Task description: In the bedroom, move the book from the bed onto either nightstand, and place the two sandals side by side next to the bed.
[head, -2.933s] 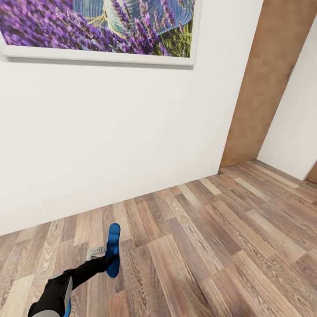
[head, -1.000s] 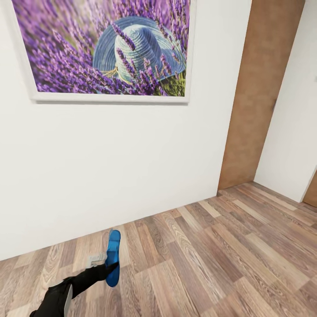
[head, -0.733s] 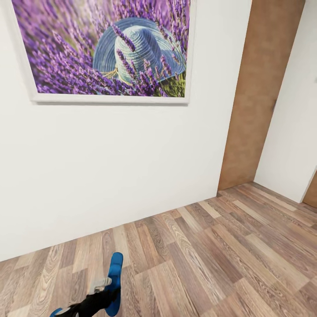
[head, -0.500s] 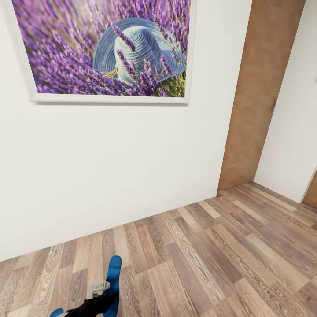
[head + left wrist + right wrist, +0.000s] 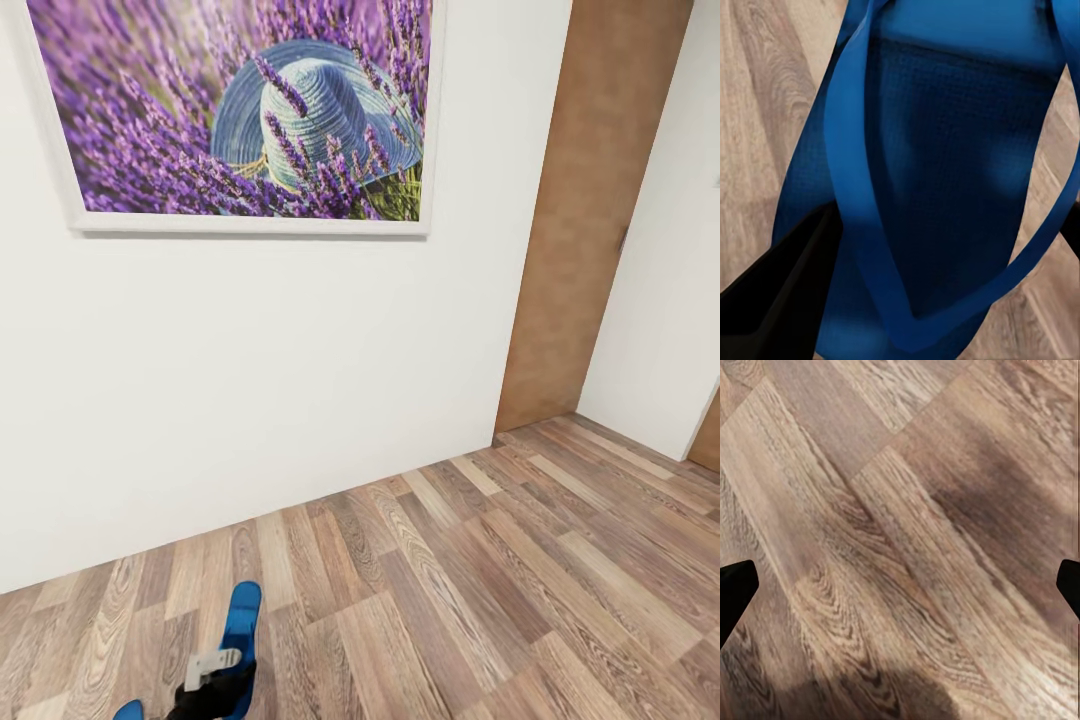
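Observation:
A bright blue sandal hangs over the wood-plank floor near the bottom left of the head view, with my left gripper shut on it. In the left wrist view the sandal's sole and thin straps sit close to the lens, between the black fingers. My right gripper is open over bare floor, its black fingertips far apart with nothing between them. The book, the bed and the nightstand are out of view.
A white wall with a framed lavender-and-hat picture stands straight ahead. A brown door is at the right, beside another white wall. Plank floor stretches to the right and forward.
The head view tilted up between the oldest frame and one second ago. Since the tilt, my left gripper has drawn back and down with the sandal, toward the picture's bottom edge.

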You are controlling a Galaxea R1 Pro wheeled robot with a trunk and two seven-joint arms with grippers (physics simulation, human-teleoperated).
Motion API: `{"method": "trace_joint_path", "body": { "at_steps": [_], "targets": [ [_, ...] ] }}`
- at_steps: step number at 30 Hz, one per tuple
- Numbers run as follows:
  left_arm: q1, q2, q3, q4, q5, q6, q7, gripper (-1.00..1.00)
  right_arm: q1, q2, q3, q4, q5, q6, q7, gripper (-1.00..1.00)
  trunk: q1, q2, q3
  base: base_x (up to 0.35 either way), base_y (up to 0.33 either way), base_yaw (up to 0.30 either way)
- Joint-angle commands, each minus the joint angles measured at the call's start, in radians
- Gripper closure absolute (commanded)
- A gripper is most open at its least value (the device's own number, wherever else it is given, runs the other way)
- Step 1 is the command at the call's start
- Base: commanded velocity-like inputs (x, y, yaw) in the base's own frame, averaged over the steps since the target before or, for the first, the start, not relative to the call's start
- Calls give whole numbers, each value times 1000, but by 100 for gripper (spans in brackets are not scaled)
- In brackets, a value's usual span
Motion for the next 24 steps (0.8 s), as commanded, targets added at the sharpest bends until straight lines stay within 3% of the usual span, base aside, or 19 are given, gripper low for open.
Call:
{"method": "trace_joint_path", "body": {
  "at_steps": [1,8,24],
  "targets": [
    [-1,0,9,6,-9,-12,3,100,0,0,-3,0,-10,10,5,-100,0,0,-1,0,0,0],
    [0,-3,8,28,-9,-37,26,100,0,0,-4,-4,-8,9,8,-100,0,0,-1,0,0,74],
    [0,-3,8,29,-7,-37,28,100,0,0,-5,-1,-9,8,5,-100,0,0,-6,0,0,274]
  ]
}}
